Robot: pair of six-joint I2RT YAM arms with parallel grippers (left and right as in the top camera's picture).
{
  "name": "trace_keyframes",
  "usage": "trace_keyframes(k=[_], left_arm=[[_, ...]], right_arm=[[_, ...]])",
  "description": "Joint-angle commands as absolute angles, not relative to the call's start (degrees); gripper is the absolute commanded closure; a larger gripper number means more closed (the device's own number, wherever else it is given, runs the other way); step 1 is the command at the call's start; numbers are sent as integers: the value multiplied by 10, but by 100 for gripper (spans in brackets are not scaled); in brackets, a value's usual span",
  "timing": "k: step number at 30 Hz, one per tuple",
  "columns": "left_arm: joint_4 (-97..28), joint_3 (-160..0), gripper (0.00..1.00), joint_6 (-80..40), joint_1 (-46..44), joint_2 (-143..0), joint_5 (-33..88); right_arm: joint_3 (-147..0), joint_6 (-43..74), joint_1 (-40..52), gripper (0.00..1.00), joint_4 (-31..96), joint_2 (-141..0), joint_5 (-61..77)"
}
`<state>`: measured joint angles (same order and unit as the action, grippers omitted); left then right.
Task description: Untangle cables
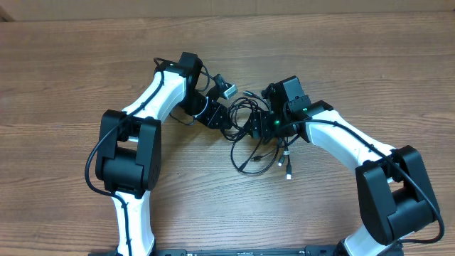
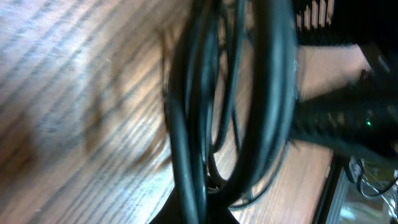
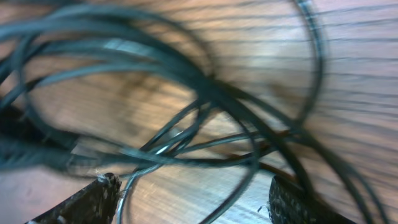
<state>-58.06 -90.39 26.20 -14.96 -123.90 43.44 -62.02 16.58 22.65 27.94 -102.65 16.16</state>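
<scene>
The cables (image 1: 257, 146) lie as a tangle of thin black loops on the wooden table between my two grippers. Loose ends trail toward the front, one with a silvery plug (image 1: 289, 173). My left gripper (image 1: 226, 122) is at the tangle's left side. In the left wrist view it (image 2: 196, 214) is shut on a bunch of cable strands (image 2: 193, 124) that rise straight from the jaws. My right gripper (image 1: 257, 126) hangs over the tangle's upper right. Its fingers (image 3: 93, 202) stand wide apart and it (image 3: 193, 199) is open, with several cable loops (image 3: 205, 93) crossing just beyond the fingertips.
The right arm's black wrist (image 2: 348, 118) sits close beyond the strands in the left wrist view. The table (image 1: 71, 71) is brown wood grain, with its far edge (image 1: 227, 7) at the top. Both arm bases stand at the front edge.
</scene>
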Motion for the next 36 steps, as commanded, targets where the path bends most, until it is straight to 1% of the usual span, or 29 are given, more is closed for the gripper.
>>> trace_keyframes(k=[1, 3, 7, 8, 11, 12, 21, 25, 30, 36], left_arm=[[-597, -917, 96, 314, -149, -1244, 467], [-601, -918, 96, 324, -149, -1244, 474], [-621, -918, 96, 365, -149, -1244, 498], [-627, -918, 96, 376, -149, -1244, 506], [-646, -924, 96, 402, -149, -1244, 511], [-649, -926, 96, 403, -149, -1244, 511], [-649, -927, 96, 403, -149, -1244, 511], [-649, -927, 96, 403, -149, -1244, 511], [-649, -927, 96, 403, -149, -1244, 511], [-648, -927, 96, 403, -149, -1244, 511]], right_arm=[[-611, 220, 227, 25, 265, -1029, 117], [-611, 202, 228, 25, 252, -1029, 175], [-611, 106, 228, 24, 233, -1029, 326], [-611, 103, 228, 27, 233, -1029, 326], [-611, 86, 228, 40, 232, -1029, 321], [-611, 84, 228, 41, 232, -1029, 321], [-611, 50, 229, 41, 225, -1029, 315], [-604, 4, 229, 47, 212, -1029, 302], [-573, -5, 229, 46, 156, -1030, 301], [-549, -6, 229, 45, 129, -1030, 301]])
